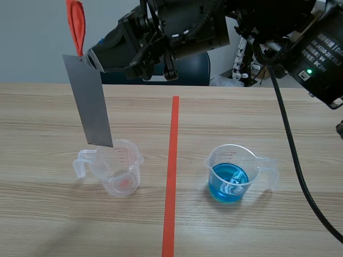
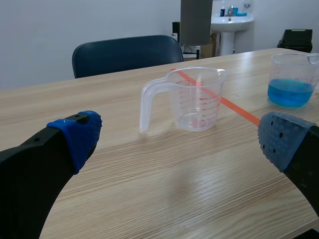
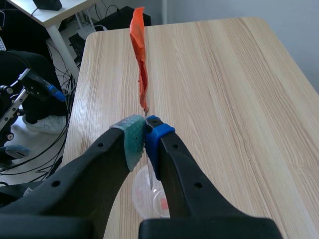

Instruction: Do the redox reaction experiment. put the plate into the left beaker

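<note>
Right gripper (image 3: 144, 137) pinches the grey plate (image 1: 89, 101) by its top edge above the empty left beaker (image 1: 119, 168).

The right jaws are closed on the plate, which hangs straight down from them. An orange-red tag (image 1: 76, 24) stands up from the plate just past the fingertips. The plate's lower edge is just above the beaker's rim and not yet inside. The beaker sits directly below these jaws on the wooden table (image 1: 257, 107). The left gripper (image 2: 182, 138) sits low over the table with its jaws wide apart and holding nothing. The empty beaker stands ahead of them, clear of both pads. The beaker of blue liquid (image 1: 231, 172) stands farther off, beyond the red tape line (image 1: 172, 176).
</note>
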